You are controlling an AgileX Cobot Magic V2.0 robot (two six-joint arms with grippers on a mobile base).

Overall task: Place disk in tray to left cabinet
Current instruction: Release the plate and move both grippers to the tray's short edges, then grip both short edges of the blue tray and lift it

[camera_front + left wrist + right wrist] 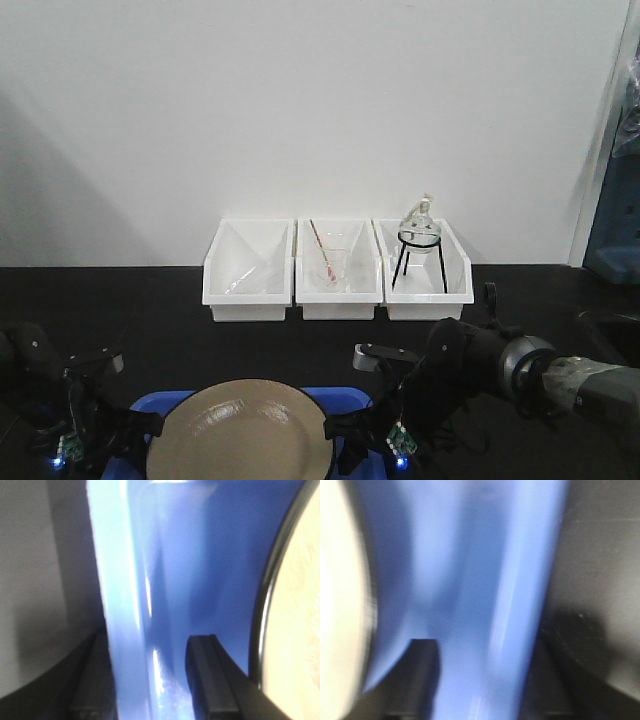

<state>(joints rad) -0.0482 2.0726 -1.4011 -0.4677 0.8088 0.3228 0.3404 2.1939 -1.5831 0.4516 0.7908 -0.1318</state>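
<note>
L+R jaws astride tray [340, 397] rims, disk [240, 432] btwn

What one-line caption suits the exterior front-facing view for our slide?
Left gripper and right gripper flank the blue tray bearing the disk, three white bins behind.

Glossy tan disk [240, 435], shiny blue plastic tray [150, 555] — matt black tabletop [150, 310], smooth white plastic bins [337, 295]

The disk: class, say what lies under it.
The blue tray lies under the disk. Only its far corners and side edges show around the rim. The tray floor beneath is covered, so anything else there cannot be seen.
</note>
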